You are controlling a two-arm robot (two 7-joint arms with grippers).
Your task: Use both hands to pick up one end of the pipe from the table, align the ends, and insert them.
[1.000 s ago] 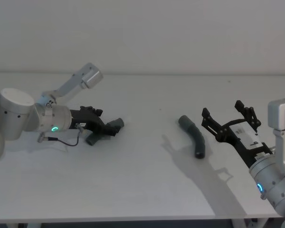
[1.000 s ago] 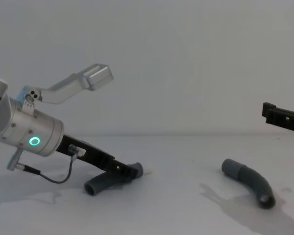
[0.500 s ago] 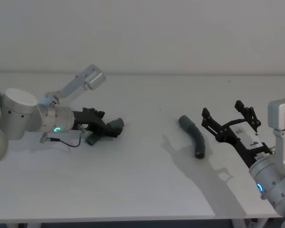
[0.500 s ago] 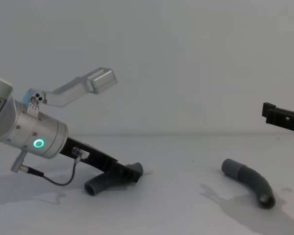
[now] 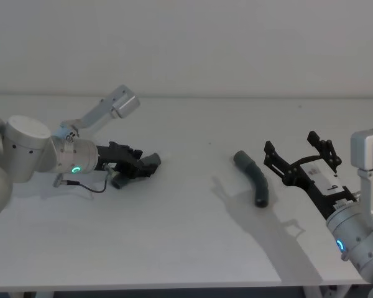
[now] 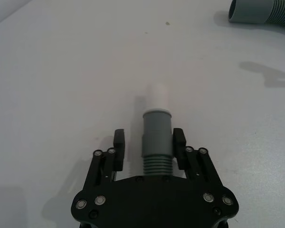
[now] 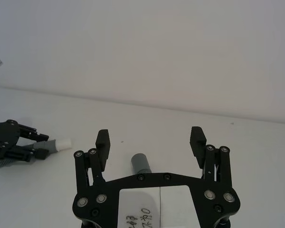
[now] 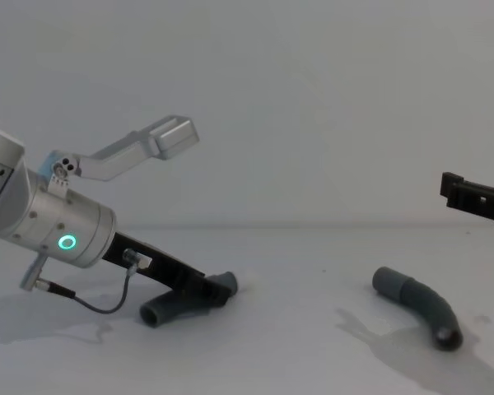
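Head view, left side: the left hand (image 5: 144, 164) sits low over the counter (image 5: 186, 248), reaching toward the middle. It is drawn in narrow and stands around the left pipe piece (image 5: 118, 180), not yet gripping it.

Left wrist view: the left hand's (image 6: 149, 140) fingers (image 6: 119, 138) flank this piece closely where the grey cuff (image 6: 156, 128) meets the ribs. The cuff projects forward past the fingertips. A narrower white tip (image 6: 159, 96) caps it and points away from the hand.

Chest view: the left pipe piece (image 8: 163, 310) lies at a slant. Its ribbed open end is low at the counter. Its cuff end lies on the counter too, between the left hand's fingers.

Centre right: the right pipe piece (image 5: 256, 179) lies flat on the counter, well apart from the left piece. It is curved, and its plain grey cuff (image 5: 240, 158) is at the far end, turned toward the left. The chest view shows it (image 8: 418, 301) resting on its side, with nothing touching it.

Right side: the right hand (image 5: 290, 141) hangs above the counter, just beside the right pipe piece and apart from it. Its jaws stand wide and hold nothing.

Right wrist view: the right hand's (image 7: 150, 134) fingers are spread wide apart. The cuff (image 7: 141, 164) of the right pipe piece shows on the counter beyond and between them.
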